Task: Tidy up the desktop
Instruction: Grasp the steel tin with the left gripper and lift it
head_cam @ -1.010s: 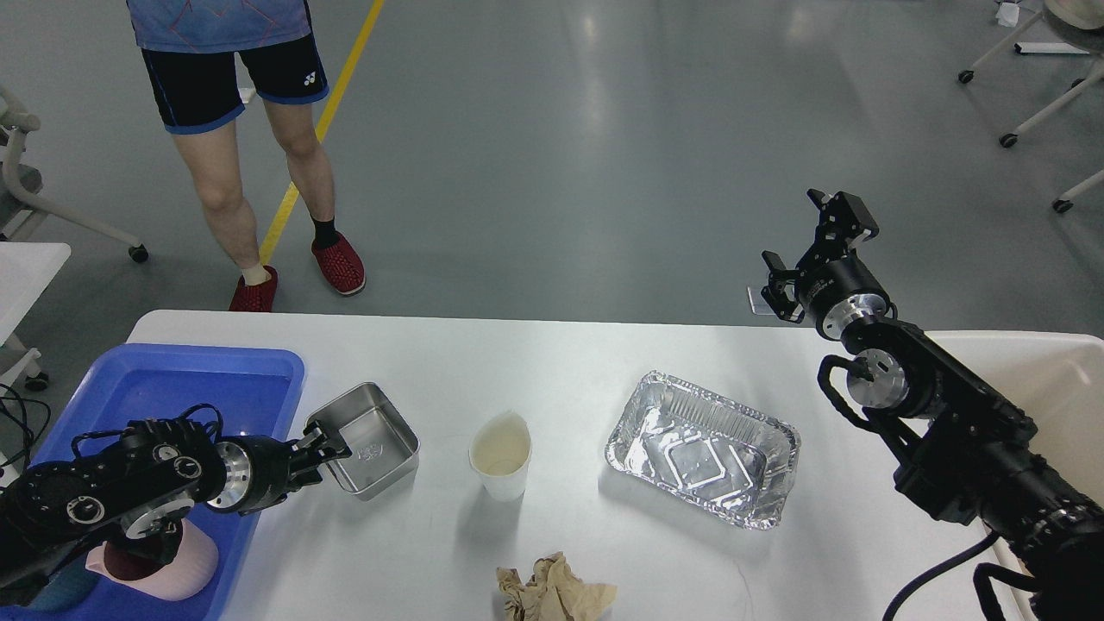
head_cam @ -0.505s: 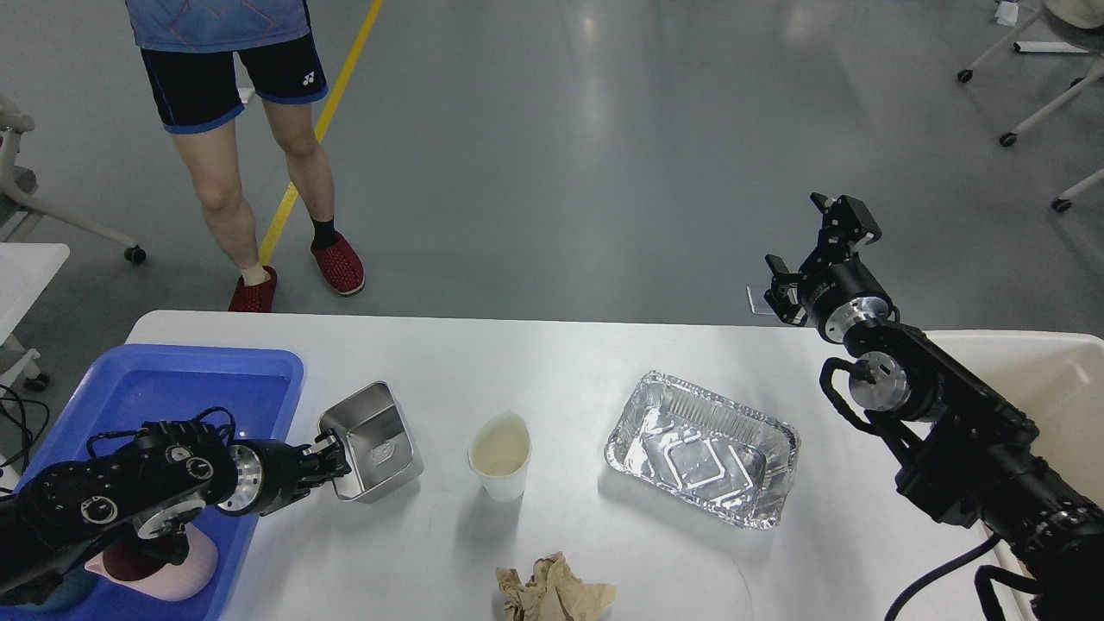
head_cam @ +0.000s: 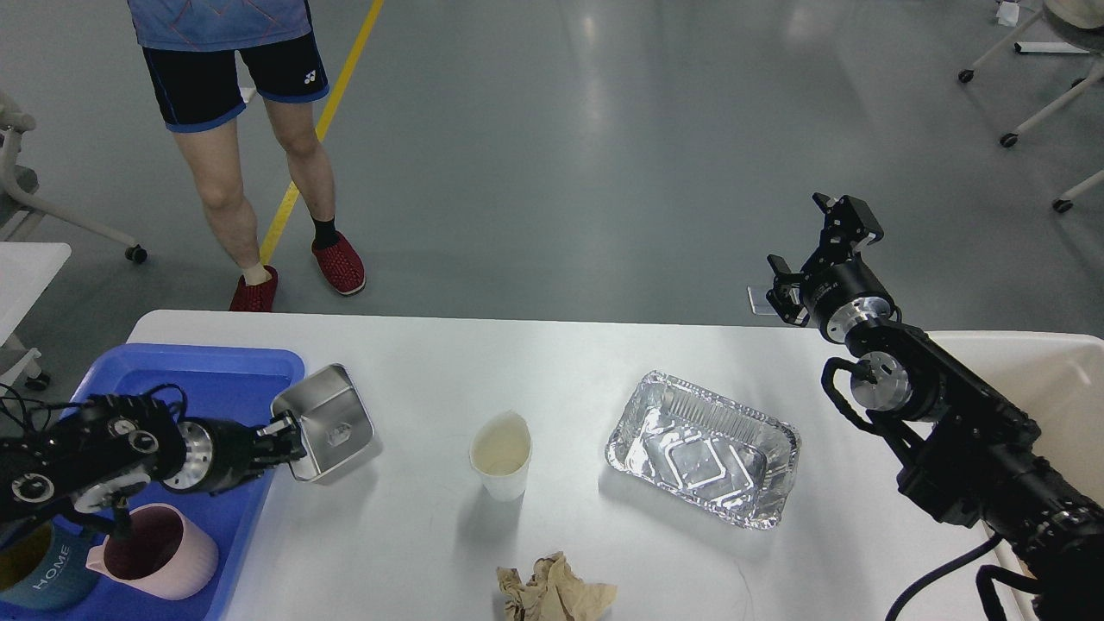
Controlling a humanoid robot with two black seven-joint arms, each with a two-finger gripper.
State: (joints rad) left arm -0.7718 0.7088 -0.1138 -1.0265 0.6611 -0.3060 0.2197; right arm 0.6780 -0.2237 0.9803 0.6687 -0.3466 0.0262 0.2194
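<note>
The white desktop (head_cam: 561, 362) holds a paper cup (head_cam: 500, 454), a foil tray (head_cam: 701, 447) and a crumpled brown paper (head_cam: 552, 591) at its front edge. My left gripper (head_cam: 289, 440) is shut on the rim of a small steel box (head_cam: 328, 423), holding it tilted and lifted by the blue tray's right edge. My right gripper (head_cam: 815, 250) is open and empty, raised beyond the desktop's far right edge.
The blue tray (head_cam: 198, 371) at the left holds a pink mug (head_cam: 159, 565) and a teal cup (head_cam: 39, 578). A cream bin (head_cam: 1044, 379) stands at the right. A person (head_cam: 250, 129) stands beyond the far left edge.
My left gripper has lifted the steel box off the desktop, tilted it and carried it left toward the blue tray. The right arm has barely moved.
</note>
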